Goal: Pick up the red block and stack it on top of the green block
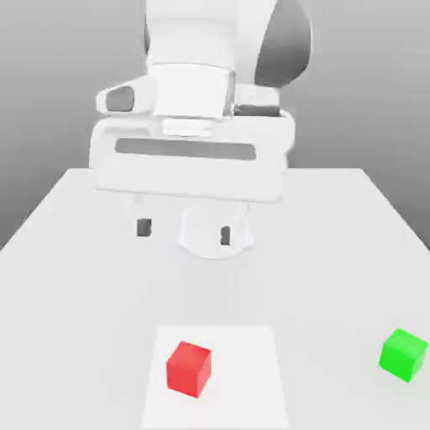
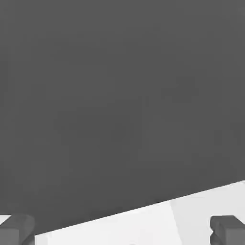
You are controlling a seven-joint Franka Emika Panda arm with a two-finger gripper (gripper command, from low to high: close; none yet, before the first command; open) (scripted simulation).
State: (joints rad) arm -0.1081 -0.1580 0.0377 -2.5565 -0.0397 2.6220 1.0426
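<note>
Tool: spread wide, above the surface
Red block: on white square, six o'clock
Green block: on surface, four o'clock

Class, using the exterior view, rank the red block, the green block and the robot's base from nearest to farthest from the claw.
1. Robot's base: behind the claw.
2. Red block: on the white square.
3. Green block: far right.
</note>
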